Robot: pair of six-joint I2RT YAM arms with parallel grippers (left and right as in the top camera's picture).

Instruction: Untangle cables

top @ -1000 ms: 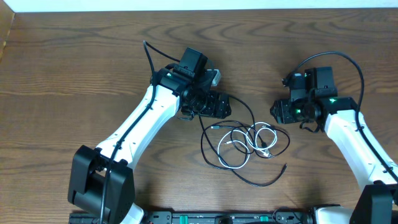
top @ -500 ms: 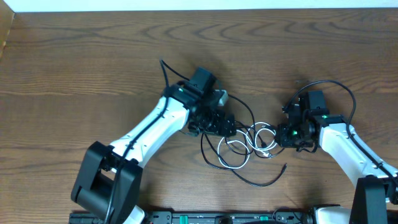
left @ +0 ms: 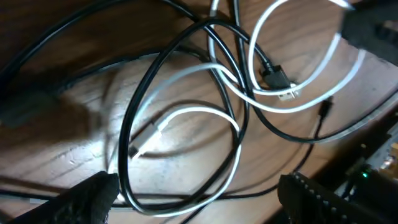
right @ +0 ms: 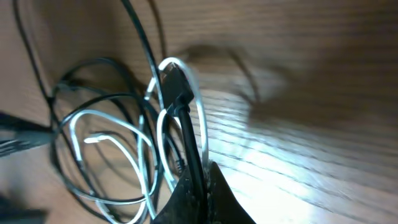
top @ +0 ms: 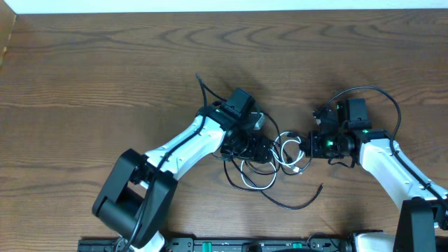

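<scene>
1. Lying tangled on the table (top: 105, 70), the cables (top: 280, 152) sit near its middle.
2. The left gripper (left: 205, 193) hangs over their loops, fingers apart.
3. The right gripper (right: 199, 196) pinches one black cable (right: 186, 130) tight, beside the white cable (right: 169, 62).

Below me the brown wood-grain table (top: 84, 70) carries the cables (left: 231, 79); black and white loops overlap; one black end trails loose.

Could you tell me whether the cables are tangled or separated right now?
Tangled: in the left wrist view the white cable and black cables cross through each other's loops.
</scene>
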